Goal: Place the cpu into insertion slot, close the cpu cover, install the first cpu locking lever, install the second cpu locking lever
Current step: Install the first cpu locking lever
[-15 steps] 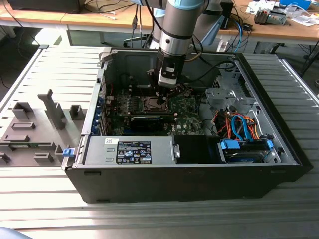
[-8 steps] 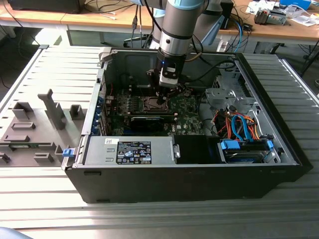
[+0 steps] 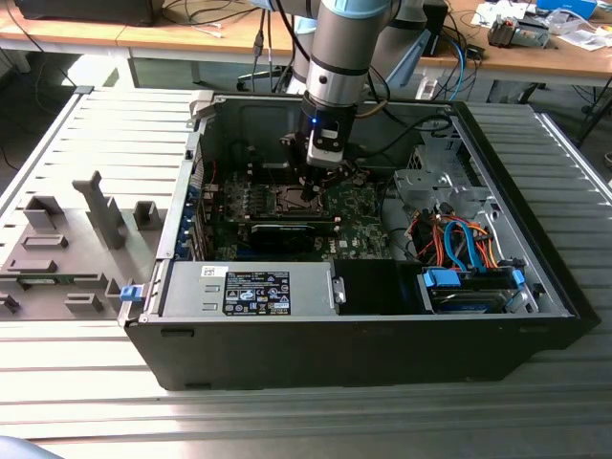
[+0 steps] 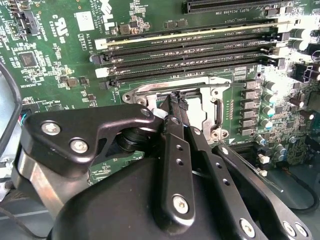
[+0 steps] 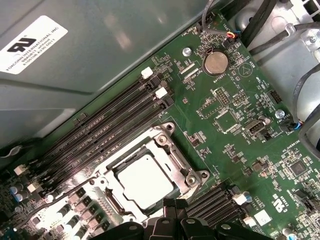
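Now the open computer case (image 3: 382, 344) holds the green board (image 5: 240, 145); the gripper (image 4: 176, 100), its fingers pressed together, stands close over the cpu cover (image 5: 167, 157), which lies closed around the seated cpu (image 5: 145, 180)

The arm (image 3: 342, 53) is held upright and pointed straight down, with the gripper (image 3: 304, 194) set low and its fingers (image 4: 172, 130) pressed together in the second wrist view.

An electronics lab: an open black metal computer case (image 3: 335, 349) on a ribbed grey metal table (image 3: 287, 421), cluttered wooden workbenches (image 3: 182, 38) behind.
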Tool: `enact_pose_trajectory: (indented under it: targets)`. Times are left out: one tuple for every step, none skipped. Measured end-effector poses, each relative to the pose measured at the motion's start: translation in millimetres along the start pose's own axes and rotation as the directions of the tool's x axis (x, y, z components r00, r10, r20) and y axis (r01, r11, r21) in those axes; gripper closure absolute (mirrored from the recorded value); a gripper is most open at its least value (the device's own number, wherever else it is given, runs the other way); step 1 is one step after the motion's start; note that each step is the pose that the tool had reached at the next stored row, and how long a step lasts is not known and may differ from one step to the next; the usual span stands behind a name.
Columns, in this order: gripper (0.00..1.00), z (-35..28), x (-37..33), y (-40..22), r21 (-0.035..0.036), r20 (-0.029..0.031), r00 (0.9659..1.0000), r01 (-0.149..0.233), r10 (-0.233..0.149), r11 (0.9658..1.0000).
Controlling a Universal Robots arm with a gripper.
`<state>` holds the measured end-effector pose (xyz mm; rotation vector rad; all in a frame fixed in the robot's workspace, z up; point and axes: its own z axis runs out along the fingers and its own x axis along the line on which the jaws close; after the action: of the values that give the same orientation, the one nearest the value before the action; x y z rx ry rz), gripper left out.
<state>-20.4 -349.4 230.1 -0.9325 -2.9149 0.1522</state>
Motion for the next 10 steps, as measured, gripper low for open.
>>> enact_pose_trajectory:
  targets:
    - [0.89, 0.0, 0.0, 0.0, 0.0001, 0.0004, 1.0, 0.004, -0.004, 1.0]
    - [0.89, 0.0, 0.0, 0.0, 0.0002, 0.0007, 1.0, 0.006, -0.006, 1.0]
    - [0.89, 0.0, 0.0, 0.0, 0.0004, 0.0012, 1.0, 0.01, -0.01, 1.0]
    - [0.89, 0.0, 0.0, 0.0, 0.0005, 0.0014, 0.9999, 0.012, -0.012, 0.9999]
    - [0.89, 0.0, 0.0, 0.0, 0.0006, 0.0017, 0.9999, 0.014, -0.014, 0.9999]
    - [0.89, 0.0, 0.0, 0.0, 0.0007, 0.0019, 0.9999, 0.016, -0.016, 0.9999]
    - [0.89, 0.0, 0.0, 0.0, 0.0007, 0.0021, 0.9998, 0.018, -0.018, 0.9998]
    - [0.89, 0.0, 0.0, 0.0, 0.0009, 0.0024, 0.9998, 0.02, -0.02, 0.9998]
    - [0.89, 0.0, 0.0, 0.0, 0.001, 0.0026, 0.9997, 0.022, -0.022, 0.9998]
    - [0.89, 0.0, 0.0, 0.0, 0.0011, 0.0029, 0.9997, 0.025, -0.025, 0.9997]
